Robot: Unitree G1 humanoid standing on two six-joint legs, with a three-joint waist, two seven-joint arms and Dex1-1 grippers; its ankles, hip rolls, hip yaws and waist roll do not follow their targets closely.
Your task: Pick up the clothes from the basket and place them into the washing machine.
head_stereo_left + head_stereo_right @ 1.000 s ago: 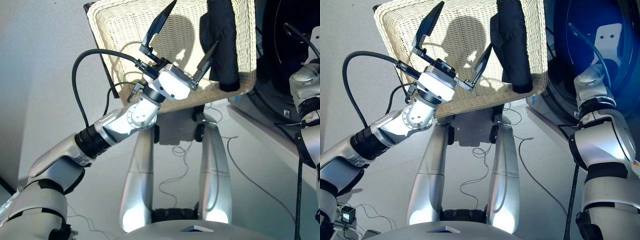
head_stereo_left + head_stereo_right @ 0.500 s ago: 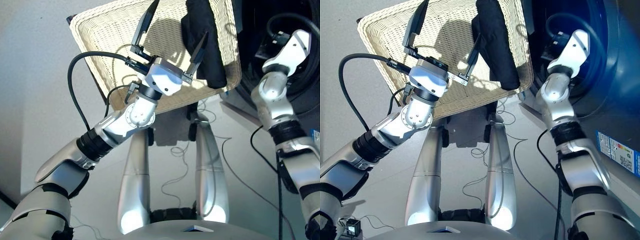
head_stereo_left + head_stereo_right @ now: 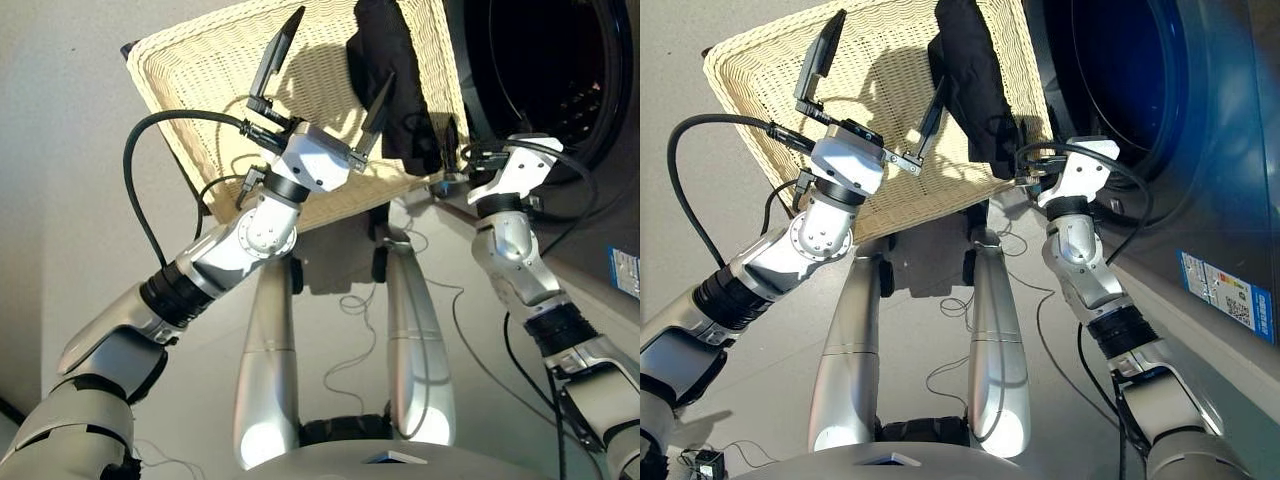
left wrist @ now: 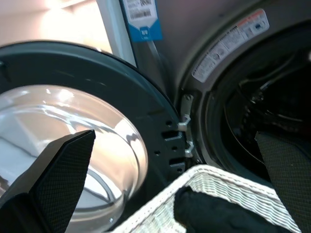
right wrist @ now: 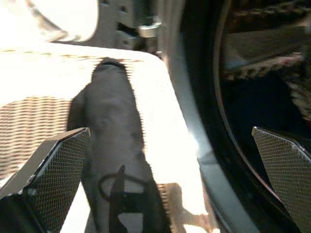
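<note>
Left gripper [image 3: 330, 70]: fingers spread wide, nothing held, poised over the basket [image 3: 210, 70]. Right gripper [image 3: 1025, 165]: fingers spread, empty, positioned at the basket's near corner beside the black garment [image 3: 390, 80]. Black garment: laid along the basket's side nearest the washing machine [image 3: 1200, 130], whose drum hole [image 3: 540, 60] is seen beyond.

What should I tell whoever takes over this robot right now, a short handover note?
Left gripper: open, empty, over the basket.
Right gripper: open, empty, at the basket's near corner beside the washing machine.
Clothes: only a black garment shows, lying in the basket on the side nearest the machine. No red or navy one is in view.
Door open; drum contents cannot be made out.
Left to do: grasp the black garment and put it in the drum.
</note>
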